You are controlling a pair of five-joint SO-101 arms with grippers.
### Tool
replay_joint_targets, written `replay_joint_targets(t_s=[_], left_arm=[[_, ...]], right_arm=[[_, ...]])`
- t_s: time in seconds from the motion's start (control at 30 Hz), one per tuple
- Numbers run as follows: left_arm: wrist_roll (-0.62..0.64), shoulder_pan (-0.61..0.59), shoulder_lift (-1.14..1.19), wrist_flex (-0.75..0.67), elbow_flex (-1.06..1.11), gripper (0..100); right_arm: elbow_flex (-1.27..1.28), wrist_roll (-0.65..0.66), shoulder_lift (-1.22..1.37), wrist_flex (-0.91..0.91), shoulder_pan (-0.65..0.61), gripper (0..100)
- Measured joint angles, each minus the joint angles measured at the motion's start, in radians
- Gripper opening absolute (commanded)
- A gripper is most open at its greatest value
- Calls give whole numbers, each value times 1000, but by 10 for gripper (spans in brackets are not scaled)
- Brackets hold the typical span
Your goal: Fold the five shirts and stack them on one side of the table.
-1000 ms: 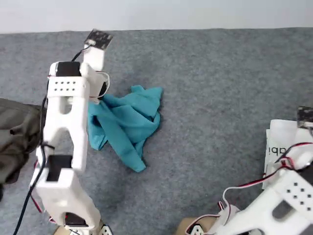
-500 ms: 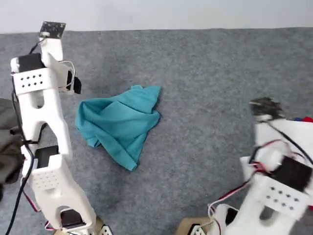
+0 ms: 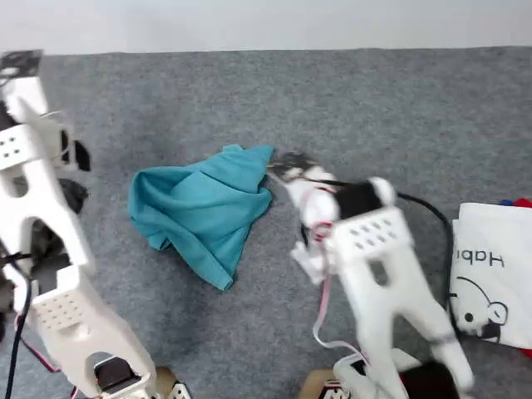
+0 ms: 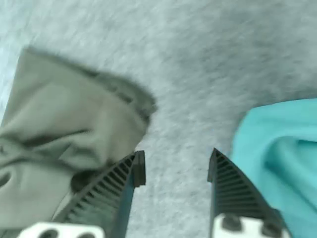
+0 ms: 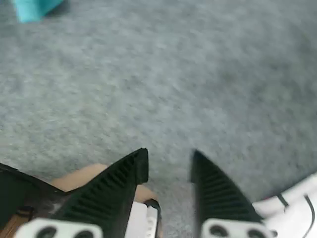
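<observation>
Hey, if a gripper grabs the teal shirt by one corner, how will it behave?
The teal shirt lies crumpled in soft folds, so it would probably droop from a pinch. It looks thin, so it is likely light. On the fuzzy grey table cover, a push would likely bunch it rather than slide it.

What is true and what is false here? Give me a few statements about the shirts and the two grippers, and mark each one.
1. The teal shirt lies crumpled, not folded, on the table. True.
2. The left gripper is shut on the teal shirt. False: it is open and holds nothing, between the olive shirt and the teal shirt.
3. The right gripper is open and empty. True.
4. The white shirt lies on top of the teal shirt. False: it lies apart from it, at the table's edge on the right arm's side.
</observation>
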Motion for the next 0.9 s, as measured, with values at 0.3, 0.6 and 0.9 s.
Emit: replay_joint_targets(t_s=[0.3, 0.6, 0.9], left_arm=[[0, -104, 0, 0, 12, 210], [0, -133, 0, 0, 12, 209], [0, -133, 0, 0, 12, 209]], right_arm=[[-350, -63, 450, -23, -259, 217], [-681, -216, 746, 32, -430, 217], [-753, -316, 855, 40, -539, 216]])
